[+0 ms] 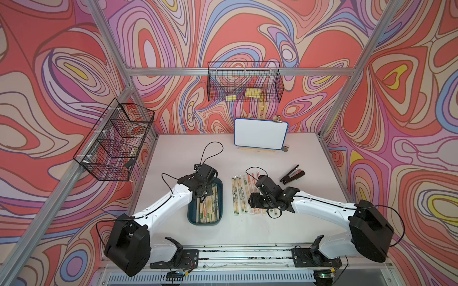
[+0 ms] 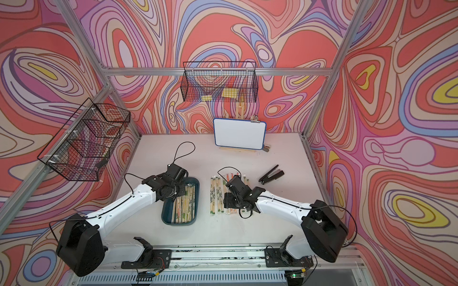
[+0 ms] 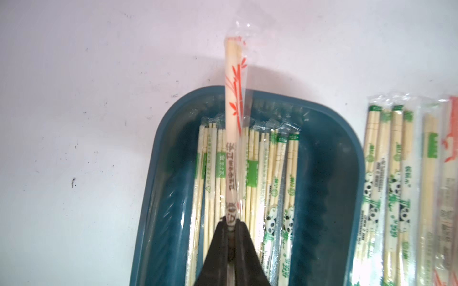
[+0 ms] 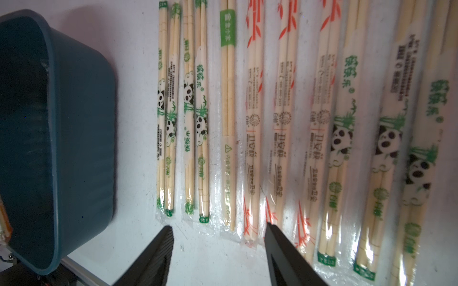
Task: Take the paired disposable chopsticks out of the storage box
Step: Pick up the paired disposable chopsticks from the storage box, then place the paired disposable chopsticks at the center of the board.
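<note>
Claws tell the stage. The left claw [image 3: 231, 224] is pinched together on one end of an orange-printed pair [image 3: 234, 99]. That pair runs straight out from the tips, crosses above the other pairs and pokes its free end past the rim of the storage box [image 3: 158, 153]. The right claw [image 4: 218, 226] stands apart and empty over the near ends of a row of pairs [image 4: 255, 99], laid side by side on the table [image 1: 272, 230] just beside the box. With that many out and a layer of sleeved pairs [image 3: 272, 161] left inside, the job looks roughly half done. The held pair is not yet clear of the box.
</note>
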`<state>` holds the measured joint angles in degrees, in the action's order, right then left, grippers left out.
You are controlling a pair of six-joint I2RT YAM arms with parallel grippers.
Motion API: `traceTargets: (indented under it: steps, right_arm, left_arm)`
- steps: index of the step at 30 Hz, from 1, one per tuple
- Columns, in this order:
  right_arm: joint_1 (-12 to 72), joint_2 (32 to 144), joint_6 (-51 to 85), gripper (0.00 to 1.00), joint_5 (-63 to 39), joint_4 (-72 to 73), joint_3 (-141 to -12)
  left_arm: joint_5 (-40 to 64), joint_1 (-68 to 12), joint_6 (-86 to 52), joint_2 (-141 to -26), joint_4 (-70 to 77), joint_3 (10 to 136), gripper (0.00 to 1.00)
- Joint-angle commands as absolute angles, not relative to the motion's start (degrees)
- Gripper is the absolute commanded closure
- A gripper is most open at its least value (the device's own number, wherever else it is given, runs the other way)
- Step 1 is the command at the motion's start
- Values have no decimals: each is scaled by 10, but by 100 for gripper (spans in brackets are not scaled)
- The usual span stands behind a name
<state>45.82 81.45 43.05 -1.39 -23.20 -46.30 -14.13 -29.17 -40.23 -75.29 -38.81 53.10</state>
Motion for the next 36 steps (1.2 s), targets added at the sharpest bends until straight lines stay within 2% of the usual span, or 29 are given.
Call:
traceTargets:
  steps: [1,7,17,36]
  right_arm:
    - [457,818,426,36,-14,-222,-472]
    - [457,811,427,36,-11,-221,-465]
    - [457,794,433,36,-6,-223,-446]
    - [457,783,439,36,-9,-230,-440]
  left_arm:
    - [-118,-290,-393,-744,-413,556,100]
    - [-94,-325,-414,-763,-388,580,100]
    - [-83,-419,-464,-879,-327,628,100]
    - [-105,-427,-456,-1019,-295,671,98]
